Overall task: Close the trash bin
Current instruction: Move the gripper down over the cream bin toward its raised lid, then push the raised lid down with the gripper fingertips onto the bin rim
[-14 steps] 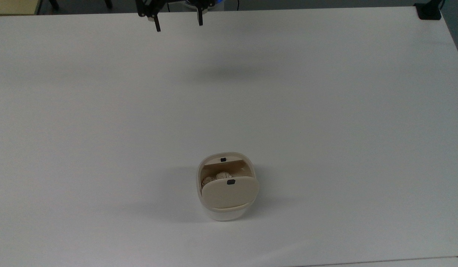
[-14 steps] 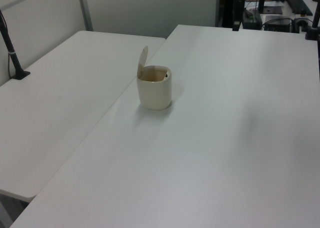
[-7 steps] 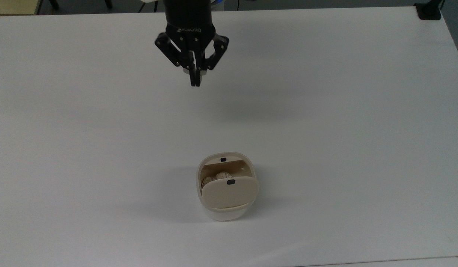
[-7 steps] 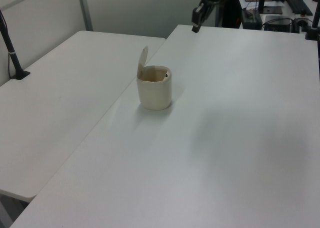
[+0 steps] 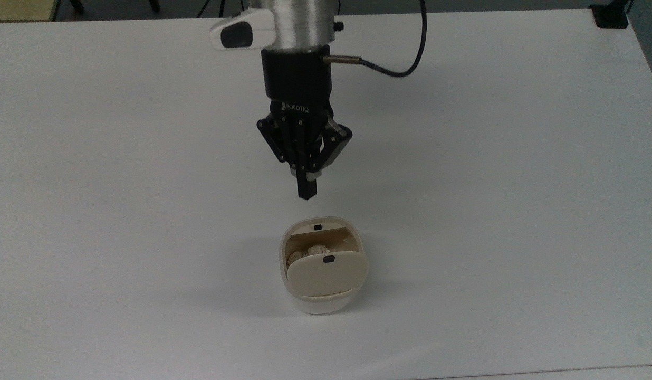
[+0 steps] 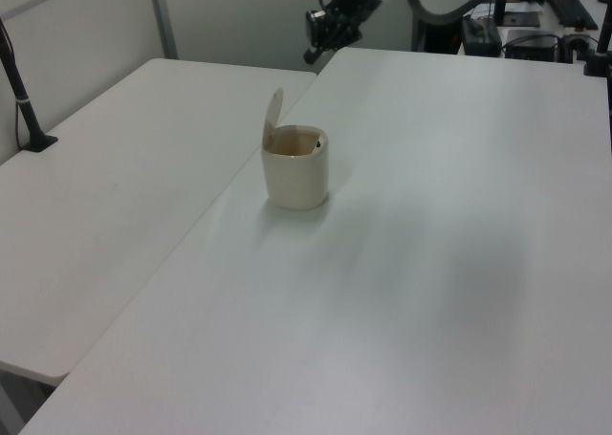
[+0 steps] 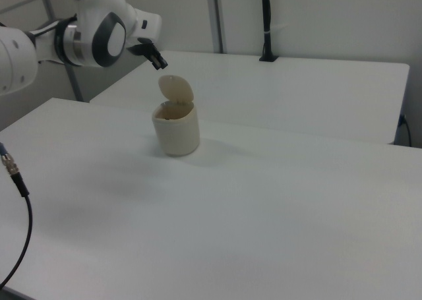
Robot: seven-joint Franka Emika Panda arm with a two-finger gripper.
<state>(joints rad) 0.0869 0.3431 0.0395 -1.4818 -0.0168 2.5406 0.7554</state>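
You have bare white table (image 5: 489, 158) all round | small cream-white rounded-square plastic trash bin (image 5: 323, 295) stands mid-table, beige lid (image 5: 327, 274) raised | black two-finger gripper (image 5: 307, 193), fingers pressed together, hovers at its 12 o'clock in the top view.

Bin open on a white table, arm above it

The trash bin (image 7: 176, 130) stands on the white table (image 7: 277, 201), its lid (image 7: 175, 88) raised upright. The gripper (image 7: 158, 62) hangs in the air just above and to the right view's left of the lid.
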